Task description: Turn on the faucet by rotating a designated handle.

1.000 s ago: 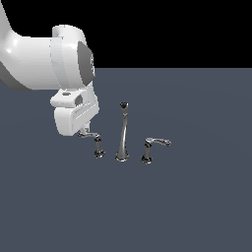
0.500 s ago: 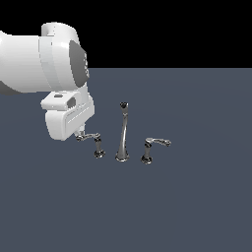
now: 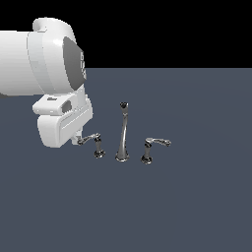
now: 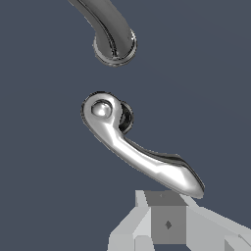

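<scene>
Three chrome pieces make the faucet (image 3: 123,133), which stands a little below the middle of the exterior view on the dark grey floor (image 3: 197,206): a tall thin spout (image 3: 122,140) with a dark round tip, the designated handle (image 3: 95,143) at the exterior view's left of it, and the twin handle (image 3: 151,147) at the exterior view's right. The big white arm (image 3: 49,64) fills the upper left of the frame, and its hand part hides the gripper (image 3: 78,141), so from here I cannot tell how wide the jaws stand; the outer end of the thin lever reaches just to the white body and seems to touch it. Compared with half a second ago, the arm is lower and more to the left of the frame, while the lever has turned, its outer end now lower in the frame. In the wrist view the designated handle (image 4: 137,147) lies across the middle, smooth and shiny, with its round cap over the post in the upper left part and its broad tip in the lower right. One grey finger pad (image 4: 166,220) sits at the bottom edge, just beside this tip; whether it touches I cannot tell, and nothing is clearly grasped. The spout base (image 4: 113,41) shows at the top.
</scene>
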`<state>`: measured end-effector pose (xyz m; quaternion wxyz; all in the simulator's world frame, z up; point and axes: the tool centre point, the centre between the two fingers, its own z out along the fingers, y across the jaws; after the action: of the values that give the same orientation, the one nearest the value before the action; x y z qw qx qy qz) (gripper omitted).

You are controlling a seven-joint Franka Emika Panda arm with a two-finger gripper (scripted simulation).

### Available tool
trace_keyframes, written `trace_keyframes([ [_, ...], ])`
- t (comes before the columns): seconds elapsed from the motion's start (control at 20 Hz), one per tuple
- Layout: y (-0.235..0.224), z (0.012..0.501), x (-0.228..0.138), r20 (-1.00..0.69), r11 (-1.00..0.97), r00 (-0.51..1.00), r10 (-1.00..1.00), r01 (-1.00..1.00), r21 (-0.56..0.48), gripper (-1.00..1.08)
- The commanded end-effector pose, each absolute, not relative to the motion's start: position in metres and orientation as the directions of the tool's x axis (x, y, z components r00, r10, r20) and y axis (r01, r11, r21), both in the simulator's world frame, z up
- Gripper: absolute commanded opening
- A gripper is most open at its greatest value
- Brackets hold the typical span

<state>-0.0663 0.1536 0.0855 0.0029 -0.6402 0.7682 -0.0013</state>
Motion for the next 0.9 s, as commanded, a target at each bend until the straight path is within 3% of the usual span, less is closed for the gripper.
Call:
trace_keyframes([
  [0.0,0.148,0.086,-0.075,0.000,0.189,-0.189,-0.982,-0.982,-0.001,-1.00],
  [0.75,0.111,0.086,-0.103,0.000,0.188,-0.188,-0.982,-0.982,0.000,-1.00],
  [0.85,0.133,0.086,-0.103,-0.010,0.152,-0.152,-0.988,-0.988,0.002,-1.00],
])
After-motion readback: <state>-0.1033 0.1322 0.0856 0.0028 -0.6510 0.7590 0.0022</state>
